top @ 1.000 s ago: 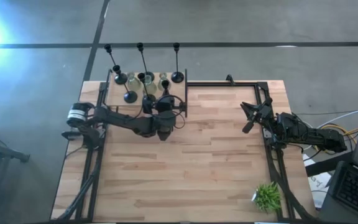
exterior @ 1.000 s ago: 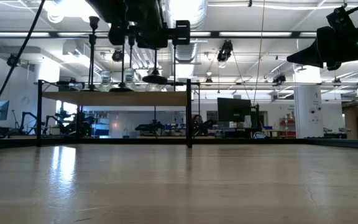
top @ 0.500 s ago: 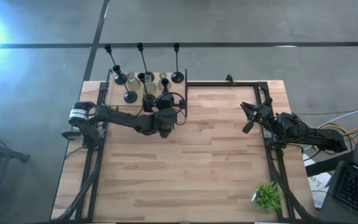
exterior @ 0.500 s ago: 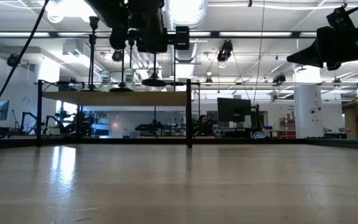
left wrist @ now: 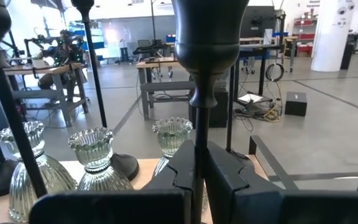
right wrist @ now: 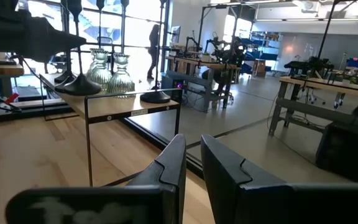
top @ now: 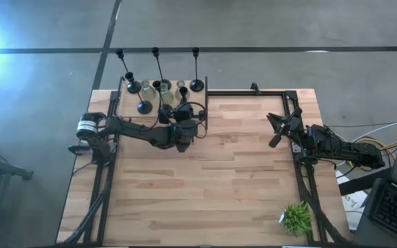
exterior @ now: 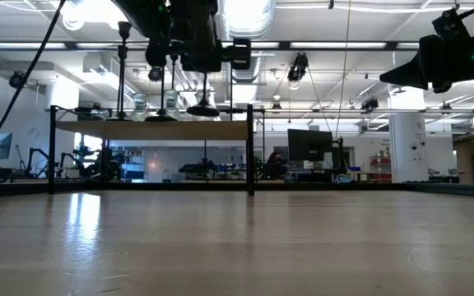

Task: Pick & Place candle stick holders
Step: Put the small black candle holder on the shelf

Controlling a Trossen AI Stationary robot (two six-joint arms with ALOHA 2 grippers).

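Note:
Black candle stick holders (top: 143,107) and three pale clear glass ones (top: 165,87) stand by their bases on a raised shelf (top: 126,117) at the table's far left. My left gripper (top: 182,111) is over the shelf's right end, shut on a black holder (left wrist: 209,37). That holder's round base (exterior: 204,108) shows a little above the shelf in the low view. My right gripper (top: 274,131) waits at the table's right side, above the wood, with its fingers (right wrist: 173,165) close together and empty. My left gripper pinches the black holder's thin stem (left wrist: 197,146) between its two fingers, a short way below the cup. The fingers lie level and across the stem, coming from the table's near side. The holder stands upright, and its base seems clear of the shelf.
A black metal frame (top: 253,91) runs along the table's far and side edges. A small green potted plant (top: 296,218) stands at the near right corner. Bare wood (top: 205,186) lies between the arms. A laptop (top: 391,207) sits off the table's right.
My left gripper, still shut on the black holder, has gone a little toward the far edge over the shelf and slightly down. The holder stays upright, and its base is now nearer the shelf top.

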